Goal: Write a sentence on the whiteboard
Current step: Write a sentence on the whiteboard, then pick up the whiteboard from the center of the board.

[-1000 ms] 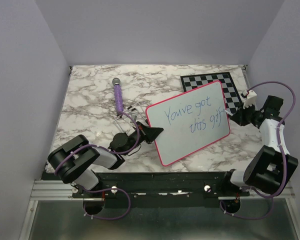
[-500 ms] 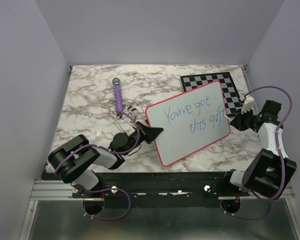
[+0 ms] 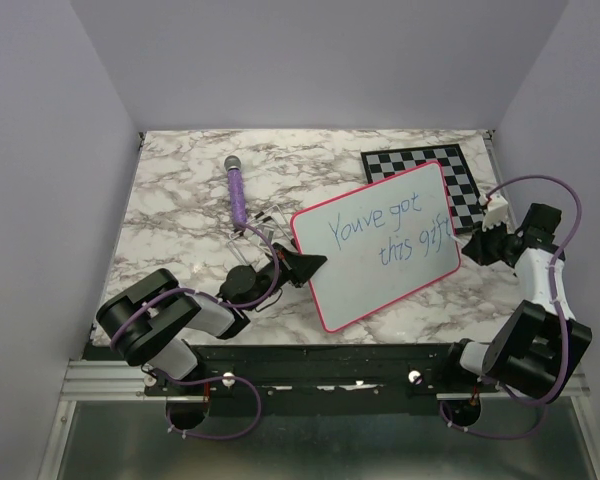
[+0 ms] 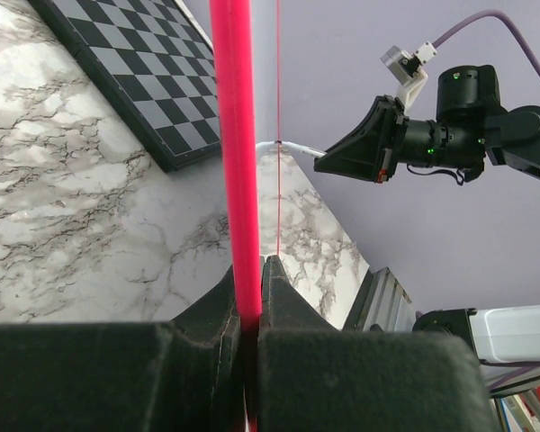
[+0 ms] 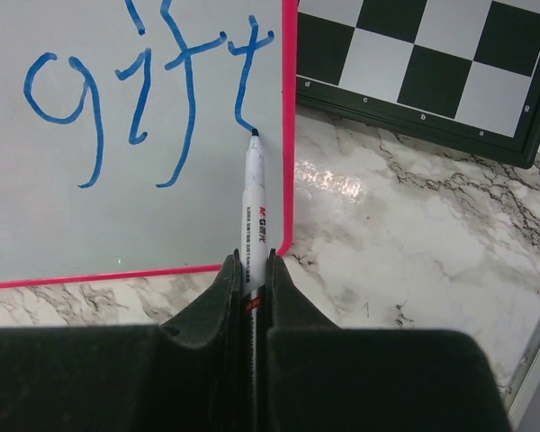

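The whiteboard (image 3: 352,285), white with a pink rim (image 4: 234,135), is held tilted above the marble table. My left gripper (image 3: 313,265) (image 4: 250,270) is shut on the rim at the board's left edge. The sentence (image 3: 390,228) runs in blue over two lines and ends in "gift" (image 5: 144,99). My right gripper (image 3: 472,245) (image 5: 252,261) is shut on a white marker (image 5: 254,207). The marker's tip rests at the foot of the last "t", just inside the board's right rim.
A grey-and-black chessboard (image 3: 450,175) (image 5: 432,63) lies flat behind the whiteboard at the back right. A purple wand-like object (image 3: 236,190) lies at the back left. The side walls stand close to both arms.
My right arm has folded lower and its wrist has shifted slightly along the board's right edge, where the last letter of "gift" now looks fuller. The left arm and the board have stayed still.
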You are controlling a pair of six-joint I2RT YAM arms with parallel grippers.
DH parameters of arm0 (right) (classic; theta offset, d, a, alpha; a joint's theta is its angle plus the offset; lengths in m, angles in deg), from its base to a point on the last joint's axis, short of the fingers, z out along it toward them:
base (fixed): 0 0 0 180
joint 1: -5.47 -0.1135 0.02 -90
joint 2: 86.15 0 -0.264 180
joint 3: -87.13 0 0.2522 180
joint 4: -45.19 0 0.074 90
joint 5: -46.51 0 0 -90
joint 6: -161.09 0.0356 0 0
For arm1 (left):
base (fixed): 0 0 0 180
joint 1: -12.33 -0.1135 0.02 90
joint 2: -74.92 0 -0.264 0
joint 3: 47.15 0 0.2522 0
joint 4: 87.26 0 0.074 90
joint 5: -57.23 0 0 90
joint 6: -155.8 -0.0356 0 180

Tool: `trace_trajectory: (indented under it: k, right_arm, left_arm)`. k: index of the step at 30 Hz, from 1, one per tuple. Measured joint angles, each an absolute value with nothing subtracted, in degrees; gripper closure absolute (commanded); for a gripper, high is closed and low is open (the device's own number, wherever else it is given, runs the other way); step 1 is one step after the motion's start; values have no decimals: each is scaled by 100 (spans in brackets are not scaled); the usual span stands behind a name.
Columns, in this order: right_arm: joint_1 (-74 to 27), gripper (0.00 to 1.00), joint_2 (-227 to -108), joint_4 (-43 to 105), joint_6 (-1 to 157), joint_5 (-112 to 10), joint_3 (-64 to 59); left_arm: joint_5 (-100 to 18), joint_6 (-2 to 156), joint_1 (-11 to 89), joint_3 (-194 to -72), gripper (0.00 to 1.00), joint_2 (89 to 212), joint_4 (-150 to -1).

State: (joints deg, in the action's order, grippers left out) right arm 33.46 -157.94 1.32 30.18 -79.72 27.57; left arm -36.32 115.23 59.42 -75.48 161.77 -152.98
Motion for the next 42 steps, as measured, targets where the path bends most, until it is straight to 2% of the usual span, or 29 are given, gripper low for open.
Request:
trace_trajectory:
  k: [11,26,36,42]
  right_arm:
    - [3368,99,-15706,-120,3099,-8007,2552]
    - [3368,99,-13787,-1075,3621,-9408,1881]
    - [3368,99,-13055,-1228,4375,-10206,1968]
    - [3368,99,-13077,-1700,4522,-10680,1116]
  left_arm:
    - [-3654,11482,5942,-7550,100,16179,-15313]
    - [-3804,11250,5944,-7679,100,16118,-15261]
    - [-3977,10918,5964,-7817,100,15287,-14367]
    - [-4054,10909,5913,-7815,100,14874,-14115]
